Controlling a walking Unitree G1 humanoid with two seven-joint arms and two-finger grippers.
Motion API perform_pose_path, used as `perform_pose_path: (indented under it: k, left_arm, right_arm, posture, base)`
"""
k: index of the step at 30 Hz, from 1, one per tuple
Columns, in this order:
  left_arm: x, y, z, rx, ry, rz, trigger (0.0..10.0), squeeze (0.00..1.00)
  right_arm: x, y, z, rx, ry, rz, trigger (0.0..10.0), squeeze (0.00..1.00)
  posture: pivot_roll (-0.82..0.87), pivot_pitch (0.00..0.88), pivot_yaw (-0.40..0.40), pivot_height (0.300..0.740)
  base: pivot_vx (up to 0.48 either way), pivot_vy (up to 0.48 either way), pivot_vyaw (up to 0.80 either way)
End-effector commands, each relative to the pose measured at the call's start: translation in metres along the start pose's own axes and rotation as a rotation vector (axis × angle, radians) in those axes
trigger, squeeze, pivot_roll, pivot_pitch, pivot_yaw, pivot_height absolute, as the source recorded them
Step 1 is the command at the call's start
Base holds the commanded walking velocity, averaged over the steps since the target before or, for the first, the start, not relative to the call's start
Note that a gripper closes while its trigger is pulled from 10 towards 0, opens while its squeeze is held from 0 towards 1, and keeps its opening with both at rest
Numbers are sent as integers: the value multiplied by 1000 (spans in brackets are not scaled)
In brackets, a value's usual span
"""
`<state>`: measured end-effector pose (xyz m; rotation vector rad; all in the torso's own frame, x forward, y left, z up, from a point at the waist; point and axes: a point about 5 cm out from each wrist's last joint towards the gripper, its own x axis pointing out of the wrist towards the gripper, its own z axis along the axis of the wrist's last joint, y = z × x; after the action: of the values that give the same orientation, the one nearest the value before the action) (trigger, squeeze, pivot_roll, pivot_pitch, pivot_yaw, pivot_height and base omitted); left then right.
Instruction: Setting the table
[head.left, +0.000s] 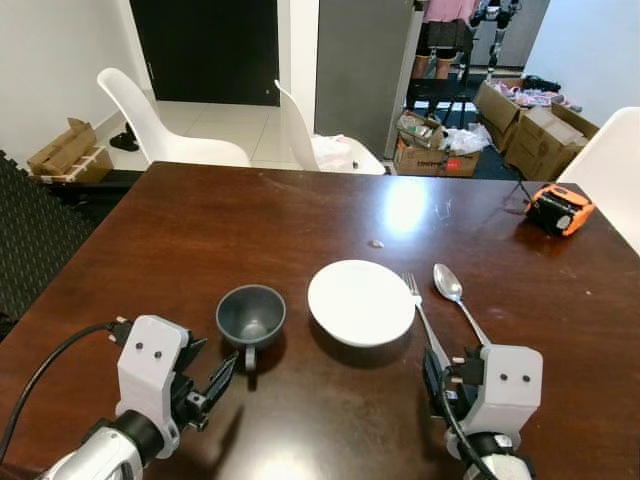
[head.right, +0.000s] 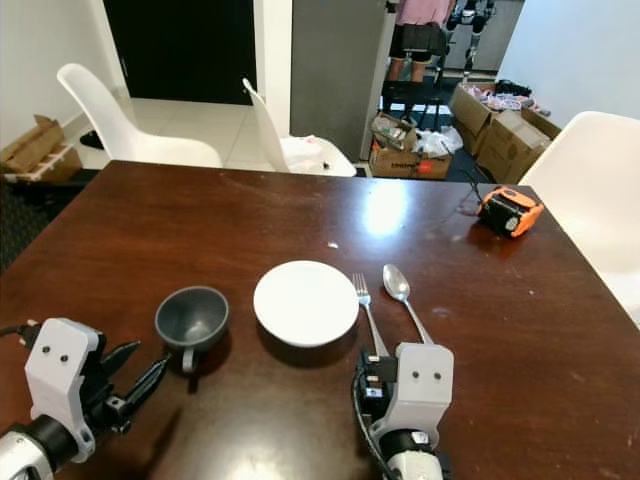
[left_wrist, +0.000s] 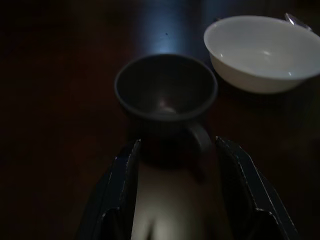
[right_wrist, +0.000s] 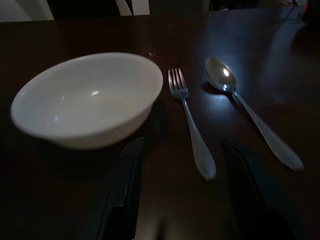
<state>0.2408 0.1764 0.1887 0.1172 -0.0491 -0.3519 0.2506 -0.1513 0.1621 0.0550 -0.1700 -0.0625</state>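
A dark grey cup (head.left: 250, 313) stands on the brown table (head.left: 200, 230), its handle turned toward me. To its right lie a white bowl (head.left: 361, 301), a fork (head.left: 424, 318) and a spoon (head.left: 455, 296), side by side. My left gripper (head.left: 212, 368) is open just behind the cup's handle (left_wrist: 200, 137), which sits between the fingertips without being touched. Low over the table, my right gripper (right_wrist: 183, 145) is open too. Its fingers (right_wrist: 125, 185) straddle the near end of the fork (right_wrist: 192, 127), with the bowl (right_wrist: 87, 100) beside them.
An orange device (head.left: 559, 210) lies at the table's far right. White chairs (head.left: 170, 125) stand along the far side, and another chair (head.left: 610, 165) at the right. Cardboard boxes (head.left: 535, 130) clutter the floor beyond, where a person (head.left: 445, 30) stands.
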Motion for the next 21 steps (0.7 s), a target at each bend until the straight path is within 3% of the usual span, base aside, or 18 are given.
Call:
perform_pose_path:
  k: [1, 21]
  left_arm:
    - [-3, 2, -6, -1, 19, 13, 10000, 0]
    - [-1, 6, -11, 19, 37, 25, 10000, 0]
  right_arm:
    - [-3, -2, -7, -10, 34, -11, 10000, 0]
    - [-4, 1, -14, -17, 63, 23, 10000, 0]
  posture:
    - [11, 170, 73, 740]
    - [20, 174, 81, 740]
  base:
    - [-330, 0, 0]
    - [-282, 0, 0]
